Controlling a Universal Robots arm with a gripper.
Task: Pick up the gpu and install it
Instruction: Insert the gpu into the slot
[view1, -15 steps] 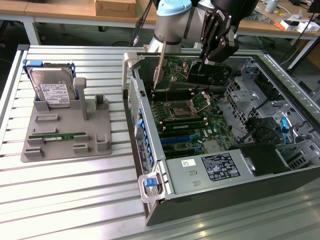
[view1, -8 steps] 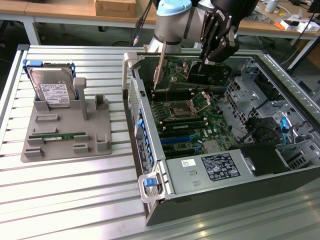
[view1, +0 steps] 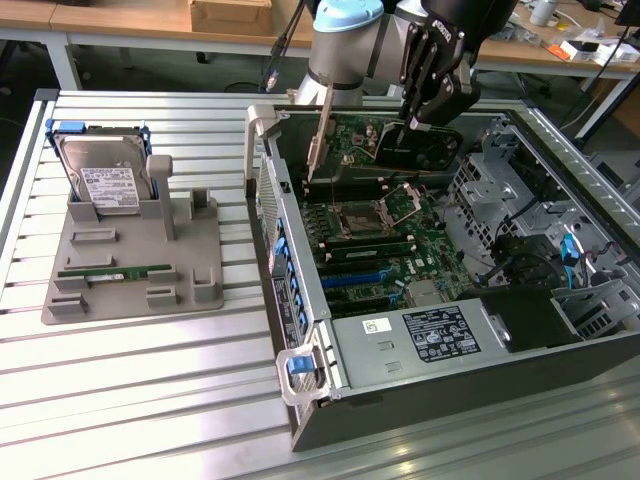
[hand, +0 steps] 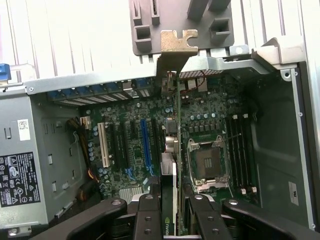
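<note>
My gripper (view1: 430, 100) is shut on the gpu (view1: 405, 148), a thin dark card held edge-down above the motherboard (view1: 385, 235) inside the open computer case (view1: 300, 300). Its shiny silver end bracket (view1: 322, 135) hangs near the case's rear wall, toward the exterior view's left. In the wrist view the gpu (hand: 175, 150) appears edge-on between my two fingers (hand: 149, 215), with its bracket (hand: 178, 42) at the far end by the case rim. The card hovers over the expansion slots, between the blue slot (hand: 146, 142) and the CPU socket (hand: 206, 160). Whether it touches a slot I cannot tell.
A grey fixture (view1: 190, 265) on the slatted table at the exterior view's left holds a silver hard drive (view1: 105, 178) and a green memory stick (view1: 115, 272). The power supply (view1: 430, 335) lies at the case's near end. Drive cages and cables (view1: 540, 230) fill its right side.
</note>
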